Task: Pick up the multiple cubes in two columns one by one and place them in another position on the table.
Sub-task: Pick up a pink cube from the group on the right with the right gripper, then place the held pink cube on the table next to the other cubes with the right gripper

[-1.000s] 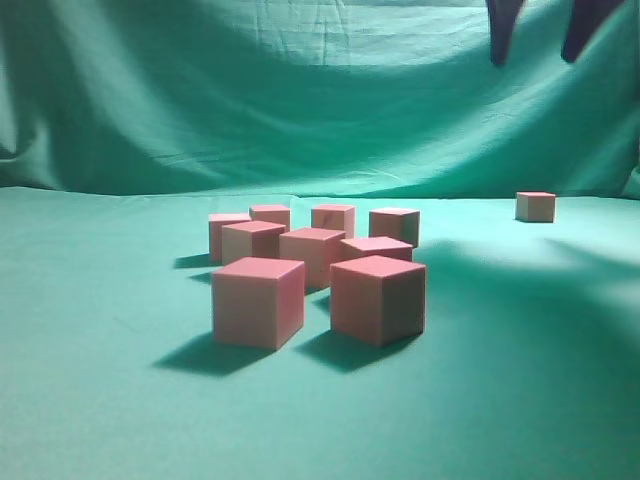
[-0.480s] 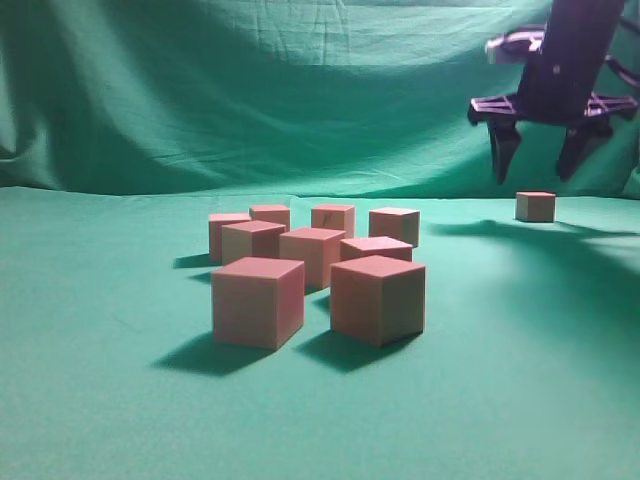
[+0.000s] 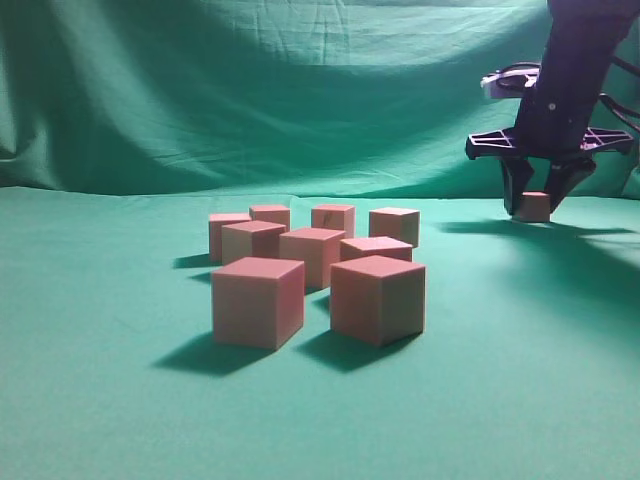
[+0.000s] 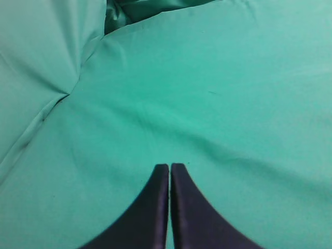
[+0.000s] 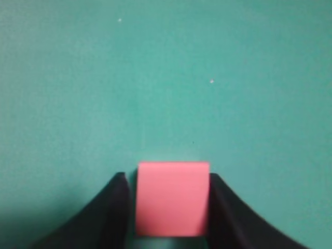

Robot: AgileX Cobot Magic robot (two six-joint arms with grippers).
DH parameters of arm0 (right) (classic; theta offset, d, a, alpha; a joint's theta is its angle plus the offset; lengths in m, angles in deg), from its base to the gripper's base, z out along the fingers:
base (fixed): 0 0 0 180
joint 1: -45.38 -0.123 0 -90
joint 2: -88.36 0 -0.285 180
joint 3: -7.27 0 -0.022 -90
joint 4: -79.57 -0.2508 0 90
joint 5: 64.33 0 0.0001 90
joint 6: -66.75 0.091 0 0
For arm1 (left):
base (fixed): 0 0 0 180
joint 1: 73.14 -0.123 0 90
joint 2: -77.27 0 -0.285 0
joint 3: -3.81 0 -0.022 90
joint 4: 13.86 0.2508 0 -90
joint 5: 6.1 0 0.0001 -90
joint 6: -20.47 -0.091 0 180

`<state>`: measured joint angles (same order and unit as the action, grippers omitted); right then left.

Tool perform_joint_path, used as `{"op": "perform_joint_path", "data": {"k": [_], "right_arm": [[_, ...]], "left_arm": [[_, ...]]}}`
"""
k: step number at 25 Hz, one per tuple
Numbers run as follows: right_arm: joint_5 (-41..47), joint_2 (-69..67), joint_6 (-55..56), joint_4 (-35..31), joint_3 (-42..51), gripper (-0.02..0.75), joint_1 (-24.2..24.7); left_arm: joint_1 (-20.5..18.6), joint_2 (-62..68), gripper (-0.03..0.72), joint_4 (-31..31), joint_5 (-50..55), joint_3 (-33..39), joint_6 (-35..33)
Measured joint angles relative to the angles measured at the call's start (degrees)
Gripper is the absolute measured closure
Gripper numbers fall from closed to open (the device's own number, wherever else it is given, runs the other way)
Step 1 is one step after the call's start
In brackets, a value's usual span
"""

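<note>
exterior: nine pinkish-red matte wooden cubes clustered on green cloth counter | right wrist: right fingers flank a lone cube, pinching unclear | left wrist: left fingers pressed together

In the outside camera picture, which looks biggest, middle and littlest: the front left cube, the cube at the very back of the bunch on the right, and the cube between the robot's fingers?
1. Front left cube, but it sits nearest the camera.
2. Back right cube.
3. Cube at the right gripper, farthest away.
Probably all the same real size.

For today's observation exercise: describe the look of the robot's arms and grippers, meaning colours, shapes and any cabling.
The right gripper is dark purple-black, with a wide flat crossbar and two tapering fingers; a pale grey part sits on its upper body. The left gripper shows curved black fingers narrowing to tips. A dark cable curves out from the right arm.
</note>
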<state>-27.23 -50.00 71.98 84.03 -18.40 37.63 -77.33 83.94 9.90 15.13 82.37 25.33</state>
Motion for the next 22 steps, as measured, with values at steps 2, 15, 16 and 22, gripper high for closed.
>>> {"op": "perform_joint_path", "data": {"k": [2,15,16,22], "right_arm": [[0.1,-0.1,0.0,0.0,0.0,0.487,0.0],[13.6,15.0,-0.1,-0.2,-3.8,0.482,-1.3],[14.6,17.6,-0.3,-0.2,-3.9,0.482,-2.1],[20.0,29.3,-0.6,-0.8,-2.0,0.482,-8.5]], "left_arm": [[0.0,0.0,0.688,0.0,0.0,0.0,0.0],[0.0,0.0,0.688,0.0,0.0,0.0,0.0],[0.0,0.0,0.688,0.0,0.0,0.0,0.0],[0.0,0.0,0.688,0.0,0.0,0.0,0.0]]}}
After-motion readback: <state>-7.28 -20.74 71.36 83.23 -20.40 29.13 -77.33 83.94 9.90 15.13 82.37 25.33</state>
